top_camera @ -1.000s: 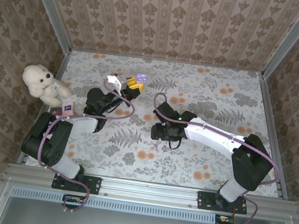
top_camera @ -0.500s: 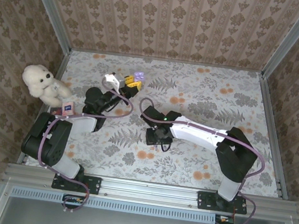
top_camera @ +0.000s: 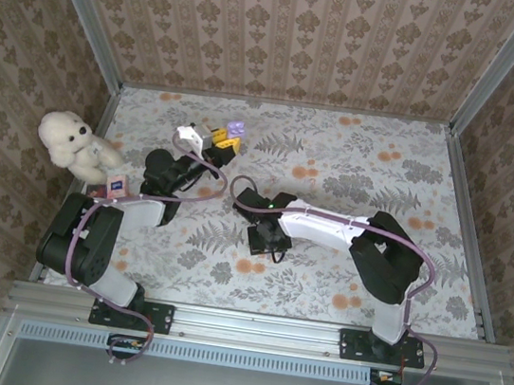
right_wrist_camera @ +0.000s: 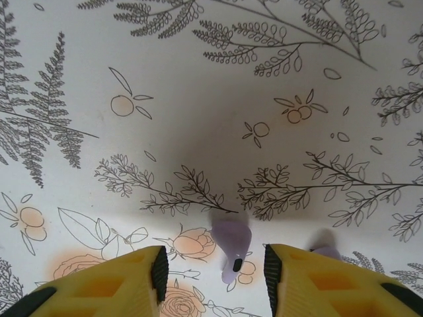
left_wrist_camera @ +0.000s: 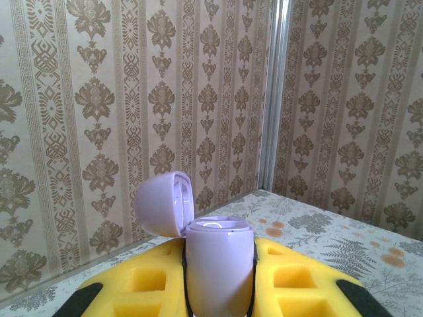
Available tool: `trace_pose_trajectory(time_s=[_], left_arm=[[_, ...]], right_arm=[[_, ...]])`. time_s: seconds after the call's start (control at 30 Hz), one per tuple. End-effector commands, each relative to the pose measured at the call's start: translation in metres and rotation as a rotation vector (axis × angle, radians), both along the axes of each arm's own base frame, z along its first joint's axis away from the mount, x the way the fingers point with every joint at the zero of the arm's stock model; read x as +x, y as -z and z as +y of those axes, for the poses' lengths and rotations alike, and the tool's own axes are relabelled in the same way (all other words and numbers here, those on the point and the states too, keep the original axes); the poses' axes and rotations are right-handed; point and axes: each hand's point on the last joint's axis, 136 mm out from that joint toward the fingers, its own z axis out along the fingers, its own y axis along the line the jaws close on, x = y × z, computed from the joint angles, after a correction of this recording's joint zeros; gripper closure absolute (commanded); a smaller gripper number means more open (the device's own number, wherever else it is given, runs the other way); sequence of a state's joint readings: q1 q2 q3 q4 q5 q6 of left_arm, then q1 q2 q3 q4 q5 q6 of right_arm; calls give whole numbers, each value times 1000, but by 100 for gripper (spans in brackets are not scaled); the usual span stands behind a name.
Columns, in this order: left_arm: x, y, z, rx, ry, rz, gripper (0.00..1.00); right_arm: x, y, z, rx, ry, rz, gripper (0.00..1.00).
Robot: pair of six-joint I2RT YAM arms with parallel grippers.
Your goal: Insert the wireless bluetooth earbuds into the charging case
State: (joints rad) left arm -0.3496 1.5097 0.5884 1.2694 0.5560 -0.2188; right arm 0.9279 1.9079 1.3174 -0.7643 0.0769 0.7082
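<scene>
A teddy bear (top_camera: 72, 143) was seen by the table's (top_camera: 387, 153) nine o'clock edge. Toward eleven o'clock, the charging case (left_wrist_camera: 218, 264) (its lid flipped open) was squeezed in the left gripper (top_camera: 221, 140). Near the middle, the right gripper (right_wrist_camera: 215, 277) was pointed down with its fingers apart. A lilac earbud (right_wrist_camera: 231, 246) was lying between them, not touched.
</scene>
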Motion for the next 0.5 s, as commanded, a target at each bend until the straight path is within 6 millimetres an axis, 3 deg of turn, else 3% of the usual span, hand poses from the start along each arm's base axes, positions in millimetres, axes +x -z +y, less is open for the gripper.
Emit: trace_pose_trajectory(time_s=[0.0, 0.47], left_arm=[[-7, -29, 6, -46, -1, -69, 100], [-7, -28, 7, -48, -2, -63, 100]], right_arm=[[0, 3, -3, -51, 4, 0, 55], [0, 16, -6, -84, 33, 8, 60]])
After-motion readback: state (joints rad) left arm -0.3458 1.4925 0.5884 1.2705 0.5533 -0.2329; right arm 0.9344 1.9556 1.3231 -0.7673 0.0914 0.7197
